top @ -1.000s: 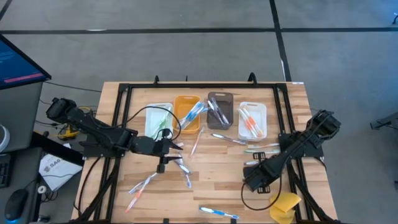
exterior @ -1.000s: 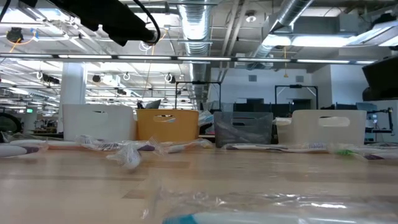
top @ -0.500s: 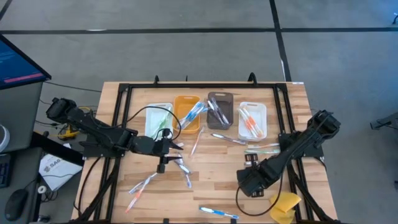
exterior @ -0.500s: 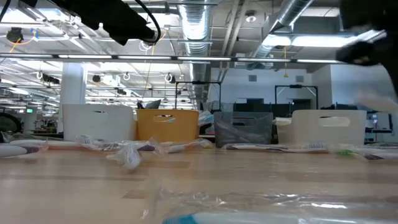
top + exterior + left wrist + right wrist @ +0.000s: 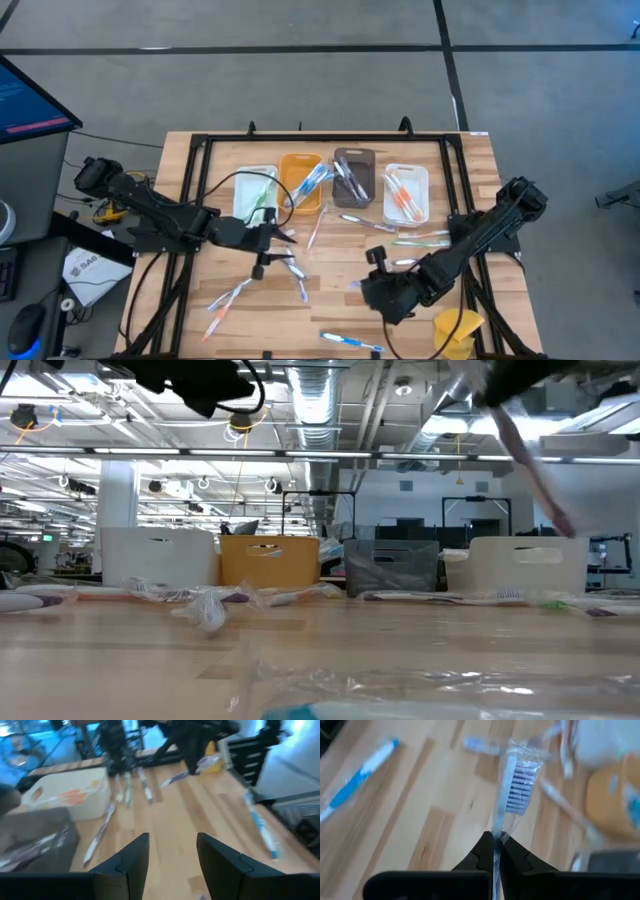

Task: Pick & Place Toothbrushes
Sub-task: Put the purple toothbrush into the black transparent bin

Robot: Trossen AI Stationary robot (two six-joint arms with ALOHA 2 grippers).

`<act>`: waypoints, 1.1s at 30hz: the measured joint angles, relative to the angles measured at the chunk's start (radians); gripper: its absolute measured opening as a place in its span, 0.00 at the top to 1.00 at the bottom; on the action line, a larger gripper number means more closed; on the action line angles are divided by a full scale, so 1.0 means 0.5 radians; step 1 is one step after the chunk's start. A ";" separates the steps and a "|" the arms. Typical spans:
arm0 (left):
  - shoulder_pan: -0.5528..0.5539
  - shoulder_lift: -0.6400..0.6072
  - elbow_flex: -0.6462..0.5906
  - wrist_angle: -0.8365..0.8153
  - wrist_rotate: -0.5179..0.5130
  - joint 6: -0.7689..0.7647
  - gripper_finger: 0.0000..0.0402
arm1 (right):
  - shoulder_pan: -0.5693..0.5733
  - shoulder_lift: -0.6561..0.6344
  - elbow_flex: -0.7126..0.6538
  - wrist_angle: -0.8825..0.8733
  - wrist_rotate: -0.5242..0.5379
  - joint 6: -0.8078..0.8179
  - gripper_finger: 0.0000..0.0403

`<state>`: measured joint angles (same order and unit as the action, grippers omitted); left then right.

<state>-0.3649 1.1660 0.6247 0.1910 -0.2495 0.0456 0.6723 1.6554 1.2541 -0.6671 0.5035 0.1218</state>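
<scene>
My right gripper [image 5: 494,842] is shut on a toothbrush [image 5: 517,790] in a clear wrapper. It hovers above the table's middle, near the front [image 5: 372,287]. In the low view this toothbrush [image 5: 530,465] slants down below the gripper. My left gripper [image 5: 172,862] is open with nothing between its fingers, held over the table left of centre [image 5: 278,240]. More wrapped toothbrushes lie flat on the wood: two at the front left [image 5: 230,298], one at the front edge [image 5: 352,342], and some before the bins [image 5: 420,238]. My right gripper pinches the toothbrush's thin handle [image 5: 495,827] between its two fingers. The fingers slant downward and lie along the handle, and the bristle head [image 5: 520,795] sticks out above the fingertips. The toothbrush is lifted clear of the table, tilted head-up.
Four bins stand in a row at the far side: white [image 5: 255,190], orange [image 5: 300,180], grey [image 5: 353,177], white [image 5: 406,192], each with toothbrushes inside. A yellow sponge-like lump [image 5: 458,330] sits at the front right corner. Black frame rails run along the table's edges.
My right gripper has risen and gone toward the table's left, turning its wrist as it went. It carried the toothbrush up clear of the wood. In the low view the arm has come in from the right, with the toothbrush now slanting below it.
</scene>
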 joint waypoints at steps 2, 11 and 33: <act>-0.001 0.000 0.000 0.035 0.057 0.016 0.61 | -0.001 0.000 0.000 0.106 0.031 -0.115 1.00; 0.000 0.000 0.000 0.072 0.093 0.021 0.61 | -0.079 -0.067 0.000 0.521 0.139 -0.255 1.00; 0.000 0.002 -0.189 0.350 0.092 0.096 0.61 | -0.581 -0.465 0.001 0.505 0.134 -0.298 1.00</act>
<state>-0.3651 1.1667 0.5301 0.3660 -0.2035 0.0937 0.3818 1.4231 1.2547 -0.4147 0.5702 -0.0274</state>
